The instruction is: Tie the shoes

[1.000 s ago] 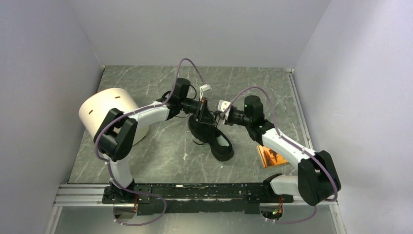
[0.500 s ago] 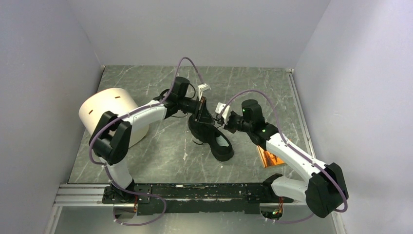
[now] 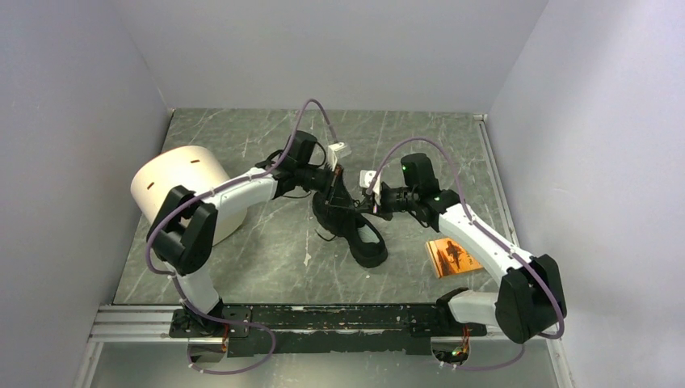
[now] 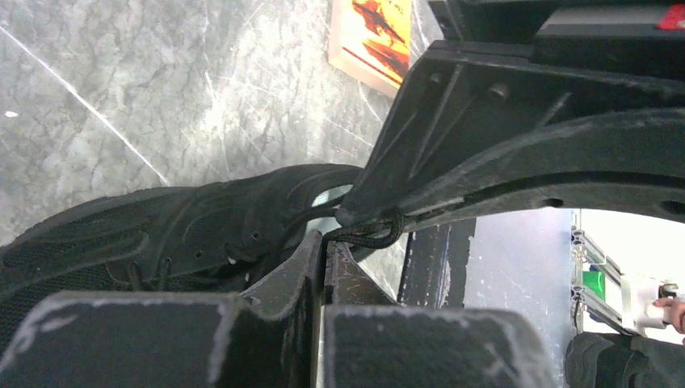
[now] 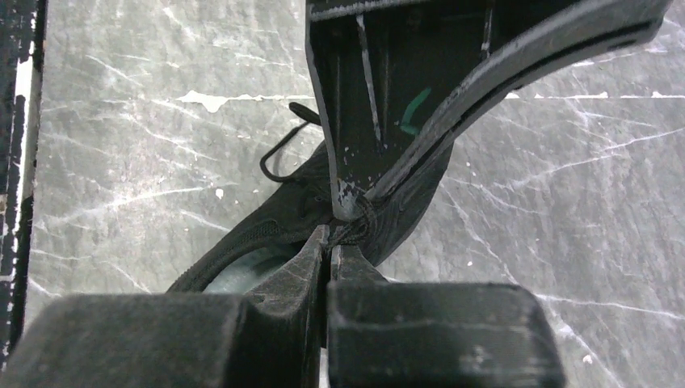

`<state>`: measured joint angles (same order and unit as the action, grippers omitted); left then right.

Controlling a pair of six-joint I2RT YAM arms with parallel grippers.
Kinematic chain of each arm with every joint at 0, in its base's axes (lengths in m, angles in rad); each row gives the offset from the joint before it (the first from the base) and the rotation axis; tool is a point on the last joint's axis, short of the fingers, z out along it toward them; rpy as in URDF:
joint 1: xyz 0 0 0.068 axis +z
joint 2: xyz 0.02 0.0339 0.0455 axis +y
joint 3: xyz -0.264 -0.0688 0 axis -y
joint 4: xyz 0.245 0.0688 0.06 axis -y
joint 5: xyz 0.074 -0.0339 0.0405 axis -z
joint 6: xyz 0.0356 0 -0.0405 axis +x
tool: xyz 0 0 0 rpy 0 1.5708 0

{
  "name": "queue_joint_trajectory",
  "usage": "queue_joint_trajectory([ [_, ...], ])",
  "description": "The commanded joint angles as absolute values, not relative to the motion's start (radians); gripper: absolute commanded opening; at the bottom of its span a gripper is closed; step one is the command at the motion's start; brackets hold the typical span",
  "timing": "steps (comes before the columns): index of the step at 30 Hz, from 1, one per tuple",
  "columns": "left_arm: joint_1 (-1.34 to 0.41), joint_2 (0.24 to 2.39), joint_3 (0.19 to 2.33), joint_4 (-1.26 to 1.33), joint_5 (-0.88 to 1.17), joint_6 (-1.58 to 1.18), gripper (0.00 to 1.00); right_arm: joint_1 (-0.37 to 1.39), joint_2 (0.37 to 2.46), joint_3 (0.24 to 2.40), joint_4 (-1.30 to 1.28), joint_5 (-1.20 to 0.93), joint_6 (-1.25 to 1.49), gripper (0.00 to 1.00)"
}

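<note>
Top external: left tool (image 4: pixel 325 242), right tool (image 5: pixel 329 238) both clamp laces (image 4: pixel 376 233) over sneaker (image 3: pixel 361 238); table (image 3: pixel 266 234) edges far off.

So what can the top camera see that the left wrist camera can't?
Only the top camera shows the white drum and the whole left arm and right arm. Only the left wrist camera shows the thin black lace up close, caught where the two pairs of shut jaws meet. Both show the black shoe, the orange booklet and the marble table.
</note>
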<state>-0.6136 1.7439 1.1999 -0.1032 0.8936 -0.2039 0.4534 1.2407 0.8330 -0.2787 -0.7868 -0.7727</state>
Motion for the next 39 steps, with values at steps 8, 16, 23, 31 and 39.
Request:
queue_joint_trajectory([
  [8,-0.649,1.815,1.255,-0.094,0.739,-0.179,0.05,0.431,1.308,0.908,-0.405,-0.974,-0.827,0.0],
  [16,-0.65,1.828,1.28,-0.151,0.72,-0.127,0.05,0.413,1.3,0.9,-0.351,-1.087,-0.757,0.0],
  [23,-0.67,1.889,1.266,-0.162,0.872,-0.116,0.05,0.414,1.296,0.858,-0.137,-0.998,-0.576,0.09],
  [31,-0.655,1.897,1.219,-0.096,0.98,-0.162,0.05,0.413,1.319,0.943,-0.155,-0.671,-0.242,0.39],
  [39,-0.625,1.868,1.184,-0.077,1.012,-0.207,0.05,0.416,1.201,1.005,-0.481,-0.512,0.067,0.54],
])
